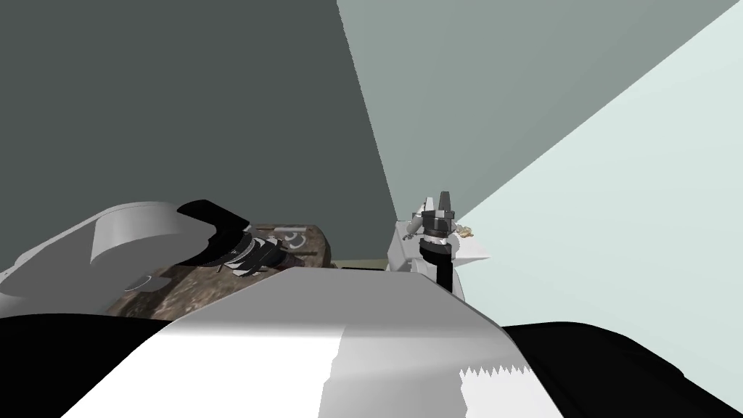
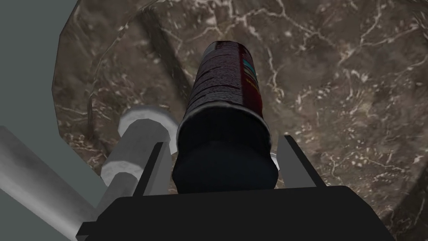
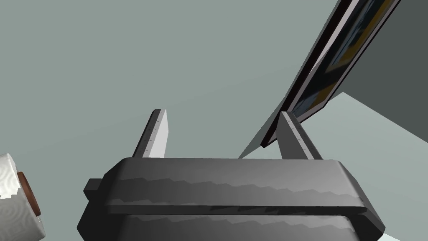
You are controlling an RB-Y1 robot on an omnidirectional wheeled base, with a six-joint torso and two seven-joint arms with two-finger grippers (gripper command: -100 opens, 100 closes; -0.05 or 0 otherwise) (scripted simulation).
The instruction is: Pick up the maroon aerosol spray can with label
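Item: spray can (image 2: 228, 83), upright on marbled surface (image 2: 355, 104); probably light, rigid, slick.
Hold: body just below can's cap.
Left gripper (image 2: 223, 141): jaws wide, flanking can's cap.
Right gripper (image 3: 222, 112): jaws wide, empty.

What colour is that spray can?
The can is dark maroon, with pale print; clearest in the left wrist view.

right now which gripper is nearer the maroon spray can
Left. The left gripper has its open jaws on either side of the spray can at its dark cap. The right gripper is held up off to the right, away from it, jaws open too.
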